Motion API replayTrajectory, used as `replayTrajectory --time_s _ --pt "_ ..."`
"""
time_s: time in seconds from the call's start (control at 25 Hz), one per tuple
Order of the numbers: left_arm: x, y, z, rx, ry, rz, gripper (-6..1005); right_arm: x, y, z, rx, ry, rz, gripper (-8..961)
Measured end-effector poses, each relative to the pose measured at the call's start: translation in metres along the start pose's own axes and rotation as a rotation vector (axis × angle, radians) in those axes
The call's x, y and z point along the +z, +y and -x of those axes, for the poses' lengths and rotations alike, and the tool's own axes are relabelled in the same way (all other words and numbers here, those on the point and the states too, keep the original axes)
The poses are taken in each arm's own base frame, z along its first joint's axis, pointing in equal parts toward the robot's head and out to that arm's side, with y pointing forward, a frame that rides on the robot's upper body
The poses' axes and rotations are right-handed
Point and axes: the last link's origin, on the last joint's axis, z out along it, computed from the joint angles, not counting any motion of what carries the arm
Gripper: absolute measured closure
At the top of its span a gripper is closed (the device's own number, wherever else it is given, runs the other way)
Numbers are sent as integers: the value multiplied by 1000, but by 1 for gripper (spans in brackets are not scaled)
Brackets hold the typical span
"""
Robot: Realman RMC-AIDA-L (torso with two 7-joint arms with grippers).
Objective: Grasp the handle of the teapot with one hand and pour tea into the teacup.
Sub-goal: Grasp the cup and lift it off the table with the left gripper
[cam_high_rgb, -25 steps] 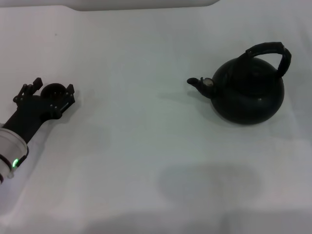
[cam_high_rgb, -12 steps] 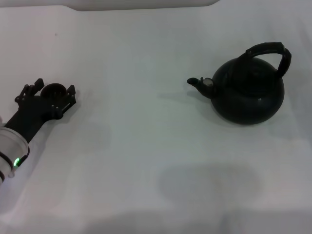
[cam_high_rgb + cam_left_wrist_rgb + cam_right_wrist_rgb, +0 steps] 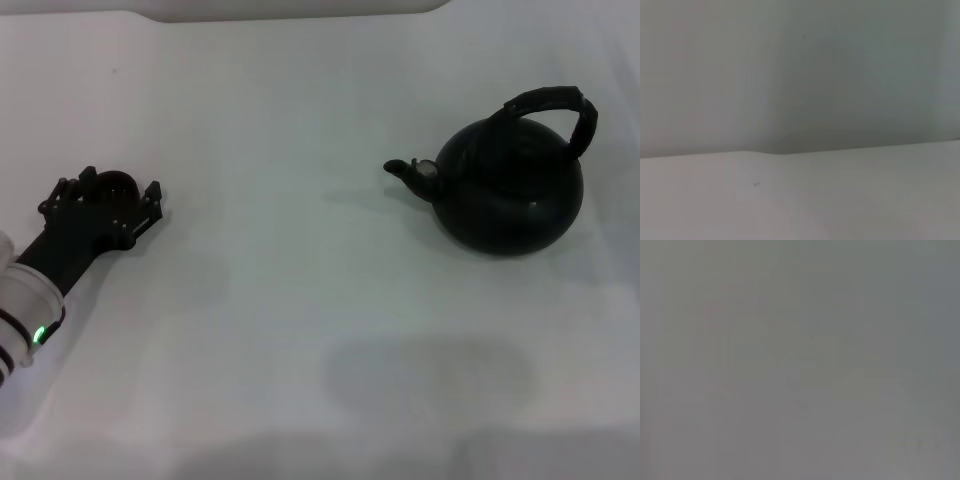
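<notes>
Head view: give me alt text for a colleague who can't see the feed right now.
A black teapot with an arched handle stands on the right of a white table, spout pointing toward the robot's left. At far left, the left gripper sits around a tiny dark teacup. The right arm is out of view.

The round black teapot (image 3: 510, 190) has a smooth, faintly glossy body that looks like glazed ceramic or enamelled metal; which, cannot be told. Its short spout (image 3: 408, 172) bears a pale metallic spot. The thick black arched handle (image 3: 556, 108) is ribbed and matt. The white table surface (image 3: 300, 300) is smooth and matt. The black left gripper (image 3: 105, 205) looks like matt plastic or metal.
</notes>
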Motion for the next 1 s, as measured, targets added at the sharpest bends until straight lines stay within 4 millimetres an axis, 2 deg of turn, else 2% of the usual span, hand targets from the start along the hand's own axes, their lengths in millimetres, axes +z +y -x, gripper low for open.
replayTrajectory --time_s 0.56,0.68,0.8,1.0 --pt "-1 -1 2 -1 -9 -4 108 1 0 1 -3 -2 0 77" --pt "-3 -1 3 -1 -8 -5 215 0 -1 1 -3 -1 -1 77" --pt "-2 1 1 3 5 8 259 0 -1 0 -2 -1 -1 77" --pt "-2 19 -7 42 64 108 303 1 -2 2 -9 -7 -2 77"
